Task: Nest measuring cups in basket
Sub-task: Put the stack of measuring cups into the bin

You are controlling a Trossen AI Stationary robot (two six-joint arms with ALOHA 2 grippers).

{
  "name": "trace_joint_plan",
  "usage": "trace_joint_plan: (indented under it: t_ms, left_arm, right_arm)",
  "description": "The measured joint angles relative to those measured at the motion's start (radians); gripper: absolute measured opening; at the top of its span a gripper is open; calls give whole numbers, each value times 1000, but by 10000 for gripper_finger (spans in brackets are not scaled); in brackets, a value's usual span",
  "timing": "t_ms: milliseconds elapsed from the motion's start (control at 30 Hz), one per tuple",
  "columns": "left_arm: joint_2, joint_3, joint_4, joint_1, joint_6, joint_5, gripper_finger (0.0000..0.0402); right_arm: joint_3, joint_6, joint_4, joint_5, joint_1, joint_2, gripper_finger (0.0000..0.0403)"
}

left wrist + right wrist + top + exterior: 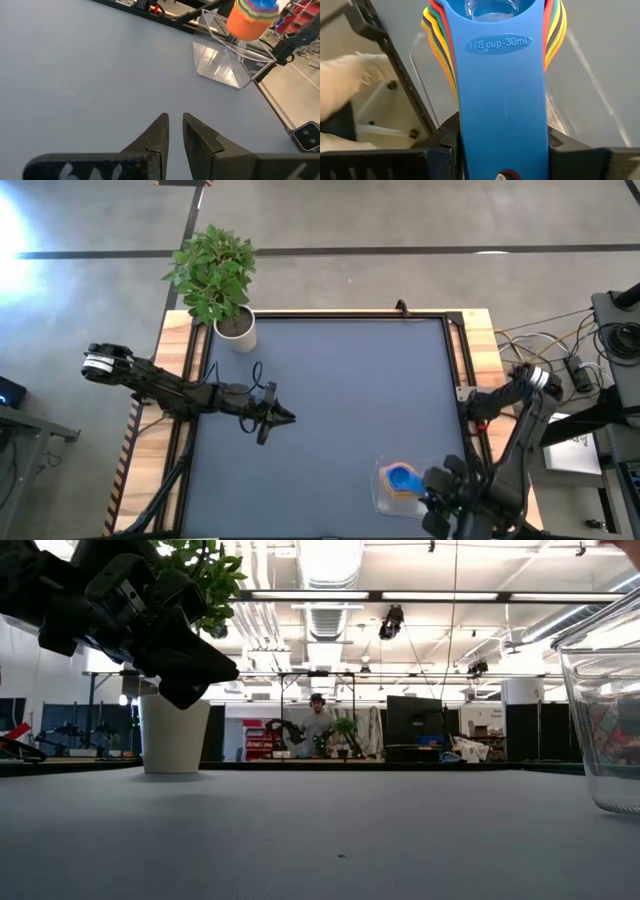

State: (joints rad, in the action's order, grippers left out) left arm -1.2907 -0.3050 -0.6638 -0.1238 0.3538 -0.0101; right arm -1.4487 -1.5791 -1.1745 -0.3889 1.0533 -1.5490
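The measuring cups (402,478) are nested into one stack, blue on top and orange outermost, near the table's near right corner. In the left wrist view the measuring cups (250,17) hover over the basket (225,65), a clear tray that rests flat on the mat. The basket (605,710) fills the low view's right edge. My right gripper (438,486) is shut on the stack. My left gripper (283,417) hangs shut above the table's middle left, holding nothing, and my left gripper (175,117) points toward the basket. My right gripper (502,147) pinches the stacked flat handles between its two fingers, one on each long edge of the blue top handle (502,115), near the free end. The fingers come steeply down from the table's right, lying along the handles. The bowls stick out beyond the fingertips, over the basket.
A white plant pot (236,330) with a leafy plant stands at the far left corner, and the plant pot (175,730) shows behind my left arm. Wooden borders and black rails frame the grey mat (340,400). A person (318,725) stands far off in the room.
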Motion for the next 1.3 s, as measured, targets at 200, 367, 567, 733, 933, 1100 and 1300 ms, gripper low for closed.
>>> trace_joint_plan:
  t_ms: [200, 367, 567, 733, 933, 1100, 1300]
  left_arm:
    - [0, 0, -2, -1, 4, 0, 36]
    - [0, -10, -10, -1, 4, 0, 36]
    - [0, -25, -14, -7, 7, 0, 36]
    - [0, -29, -13, -8, 7, 0, 36]
    - [0, -29, -13, -8, 22, 0, 36]
    - [0, -29, -9, -8, 22, 0, 36]
    - [0, -29, -7, -8, 22, 0, 36]
  right_arm:
    - [29, -27, 22, 14, 12, -92, 123]
    - [151, -3, 187, 41, 4, -95, 123]
    - [291, 24, 336, 60, -3, -39, 123]
    - [385, 20, 433, 108, -7, -7, 123]
    - [407, -3, 432, 172, -9, -1, 212]
    - [350, -2, 406, 216, -8, 4, 294]
    - [236, 14, 281, 212, -9, 4, 301]
